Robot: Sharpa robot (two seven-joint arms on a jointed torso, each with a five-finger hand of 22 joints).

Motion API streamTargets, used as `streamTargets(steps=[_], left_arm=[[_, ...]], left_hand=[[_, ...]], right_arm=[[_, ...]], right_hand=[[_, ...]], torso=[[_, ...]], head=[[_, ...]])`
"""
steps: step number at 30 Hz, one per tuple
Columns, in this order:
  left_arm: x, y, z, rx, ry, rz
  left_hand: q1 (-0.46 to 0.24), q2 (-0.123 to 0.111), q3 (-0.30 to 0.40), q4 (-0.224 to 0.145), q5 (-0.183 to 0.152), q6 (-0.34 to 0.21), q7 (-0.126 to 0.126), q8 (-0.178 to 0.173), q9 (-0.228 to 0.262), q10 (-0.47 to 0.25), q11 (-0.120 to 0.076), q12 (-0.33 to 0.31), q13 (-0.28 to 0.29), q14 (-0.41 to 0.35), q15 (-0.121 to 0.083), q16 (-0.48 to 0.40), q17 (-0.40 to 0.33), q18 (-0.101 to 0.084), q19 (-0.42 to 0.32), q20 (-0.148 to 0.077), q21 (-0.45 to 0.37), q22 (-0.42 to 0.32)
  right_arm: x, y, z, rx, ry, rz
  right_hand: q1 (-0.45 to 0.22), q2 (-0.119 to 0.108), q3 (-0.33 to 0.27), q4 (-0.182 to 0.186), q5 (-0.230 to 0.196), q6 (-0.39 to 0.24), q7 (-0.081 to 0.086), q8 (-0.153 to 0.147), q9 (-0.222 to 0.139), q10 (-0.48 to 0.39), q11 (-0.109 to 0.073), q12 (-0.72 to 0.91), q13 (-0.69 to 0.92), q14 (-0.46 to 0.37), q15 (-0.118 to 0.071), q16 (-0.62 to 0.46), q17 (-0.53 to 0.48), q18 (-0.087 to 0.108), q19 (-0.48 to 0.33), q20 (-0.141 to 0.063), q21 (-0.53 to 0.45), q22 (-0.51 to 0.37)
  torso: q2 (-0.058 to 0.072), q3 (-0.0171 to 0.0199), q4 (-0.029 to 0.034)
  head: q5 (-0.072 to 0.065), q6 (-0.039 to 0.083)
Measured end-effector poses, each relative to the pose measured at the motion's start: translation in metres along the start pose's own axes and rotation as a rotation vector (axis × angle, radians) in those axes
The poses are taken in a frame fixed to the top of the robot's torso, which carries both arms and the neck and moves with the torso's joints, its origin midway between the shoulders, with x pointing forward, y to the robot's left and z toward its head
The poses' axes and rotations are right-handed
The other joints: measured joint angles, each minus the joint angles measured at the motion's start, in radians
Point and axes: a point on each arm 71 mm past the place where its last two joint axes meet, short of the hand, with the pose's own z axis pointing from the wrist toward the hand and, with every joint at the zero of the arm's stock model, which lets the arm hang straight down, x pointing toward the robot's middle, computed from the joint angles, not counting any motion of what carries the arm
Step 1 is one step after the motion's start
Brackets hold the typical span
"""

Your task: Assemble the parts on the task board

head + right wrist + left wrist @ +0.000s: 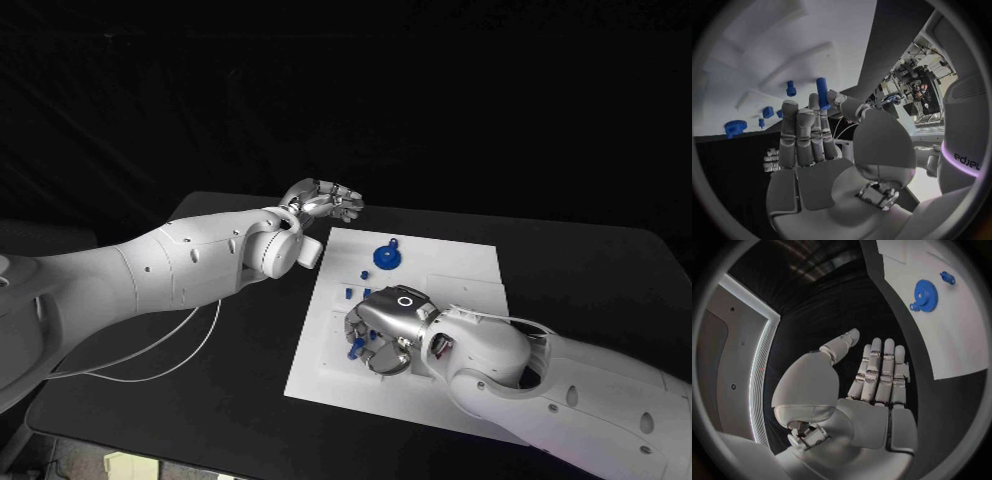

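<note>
Nearest the robot, the right hand (387, 330) hovers low over the near half of the task board (447, 275), the white plate lying on the black desk (591, 270). In the right wrist view this hand (807, 150) pinches a blue peg (822, 93) between thumb and fingertips, the peg standing upright above the fingers (795, 130), which lie side by side and straight. Beyond them in that view are more blue parts on the board: a short stud (791, 88), a small piece (767, 112) and a toothed gear (734, 128) near the board's edge.

Further out on the board, in the head view, small blue pieces (356, 292) lie just beyond the right hand, and past them the blue gear (387, 259) sits near the far left part of the plate.

Farthest, the left hand (325, 200) hangs above the desk just off the board's far left corner. The left wrist view shows this hand (873, 385) flat and empty, fingers extended together, thumb apart, with the gear (926, 295) and a small blue pin (947, 277) on the board beyond it.
</note>
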Motion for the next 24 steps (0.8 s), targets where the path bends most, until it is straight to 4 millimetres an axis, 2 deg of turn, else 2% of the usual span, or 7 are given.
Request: streamTargets(steps=[17, 24], left_arm=[[0.0, 0.0, 0.0, 0.0, 0.0, 0.0], [0.0, -0.0003, 0.0001, 0.0, 0.0, 0.0]], left_hand=[[0.0, 0.0, 0.0, 0.0, 0.0, 0.0, 0.0, 0.0, 0.0, 0.0, 0.0, 0.0, -0.001, 0.0, 0.0, -0.001, 0.001, 0.0, 0.0, 0.0, 0.0, 0.001], [0.0, 0.0, 0.0, 0.0, 0.0, 0.0, 0.0, 0.0, 0.0, 0.0, 0.0, 0.0, -0.001, 0.0, 0.0, 0.0, 0.002, 0.0, 0.0, 0.0, 0.0, 0.001]], right_arm=[[0.0017, 0.0041, 0.0021, -0.007, -0.007, -0.003], [0.0027, 0.0062, 0.0036, -0.009, 0.004, -0.025]], right_hand=[[0.003, 0.003, 0.001, -0.004, 0.001, 0.005, 0.0, -0.003, 0.001, 0.0, 0.0, 0.004, 0.001, 0.001, 0.003, 0.0, 0.0, 0.0, 0.0, 0.0, 0.0, 0.0], [0.003, 0.002, 0.001, -0.004, 0.001, 0.005, 0.001, -0.005, 0.005, 0.0, 0.0, 0.004, 0.005, 0.002, -0.003, 0.0, 0.0, 0.0, 0.0, 0.001, 0.0, 0.0]], torso=[[0.0, -0.0003, 0.0002], [0.0, -0.0001, -0.0004]], head=[[0.0, 0.0], [0.001, -0.002]])
